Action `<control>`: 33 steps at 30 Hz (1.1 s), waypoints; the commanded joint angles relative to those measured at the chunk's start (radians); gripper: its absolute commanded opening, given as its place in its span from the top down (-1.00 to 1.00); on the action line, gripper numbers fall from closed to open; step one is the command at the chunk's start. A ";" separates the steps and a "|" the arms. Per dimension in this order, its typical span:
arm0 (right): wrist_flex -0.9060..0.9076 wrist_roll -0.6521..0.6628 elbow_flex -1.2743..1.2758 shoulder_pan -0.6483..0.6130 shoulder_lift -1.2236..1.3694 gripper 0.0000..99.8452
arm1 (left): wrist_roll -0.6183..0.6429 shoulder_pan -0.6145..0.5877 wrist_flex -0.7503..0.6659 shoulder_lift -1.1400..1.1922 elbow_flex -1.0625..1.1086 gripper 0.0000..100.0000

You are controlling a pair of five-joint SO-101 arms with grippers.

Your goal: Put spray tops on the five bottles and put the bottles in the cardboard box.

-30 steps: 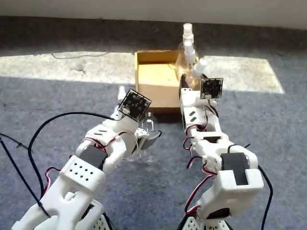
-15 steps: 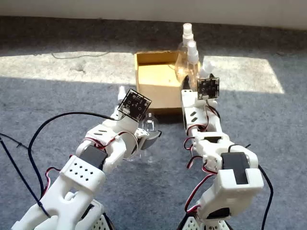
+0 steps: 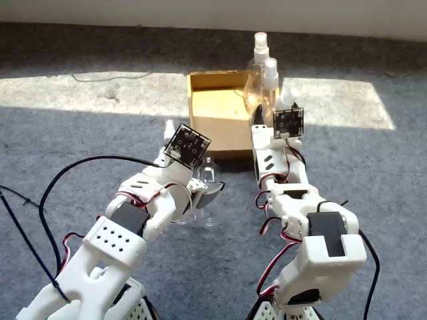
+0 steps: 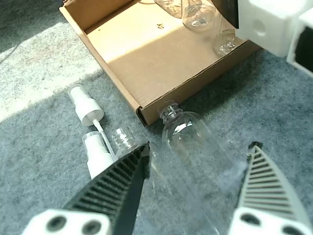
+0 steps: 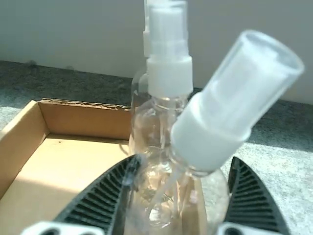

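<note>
- Cardboard box [image 3: 212,110] lies open on grey carpet [image 3: 80,153], just beyond the tips of both pairs of fingers.
- The left fingers [image 4: 120,183] are spread wide, one on each side of an uncapped bottle [image 4: 195,144] that lies on its side on the carpet.
- A narrow gap shows between this bottle and the dark finger. Contact on the pale finger's side cannot be told.
- The bottle's open neck points away from the fingers towards the box's near corner and stops just short of the wall.
- Just outside the dark finger stands a second open neck [image 4: 124,139] of clear plastic.
- Next to that neck lie two loose spray tops. One spray top [image 4: 98,154] is close against the dark fingertip, and the other spray top [image 4: 82,100] is a little farther out, with a thin tube trailing back from it towards the fingertip.
- The right fingers [image 5: 110,196] are part open around the body of a tilted bottle [image 5: 215,132], which wears a spray top under a clear overcap and leans towards one finger.
- Whether its base rests on the box floor cannot be told.
- Just beyond those fingertips the nearer upright bottle [image 3: 269,81] and the farther upright bottle [image 3: 260,60] both carry spray tops and stand one behind the other at the box's far corner.
</note>
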 commanded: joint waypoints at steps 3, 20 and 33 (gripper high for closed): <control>-0.005 0.017 -0.016 0.002 -0.010 0.53 | 0.005 -0.007 -0.017 -0.002 -0.007 0.43; -0.005 0.064 -0.016 0.001 -0.010 0.37 | 0.005 -0.007 -0.017 -0.002 -0.007 0.43; 0.160 0.064 -0.018 -0.004 -0.173 0.37 | 0.005 -0.007 -0.017 -0.002 -0.007 0.43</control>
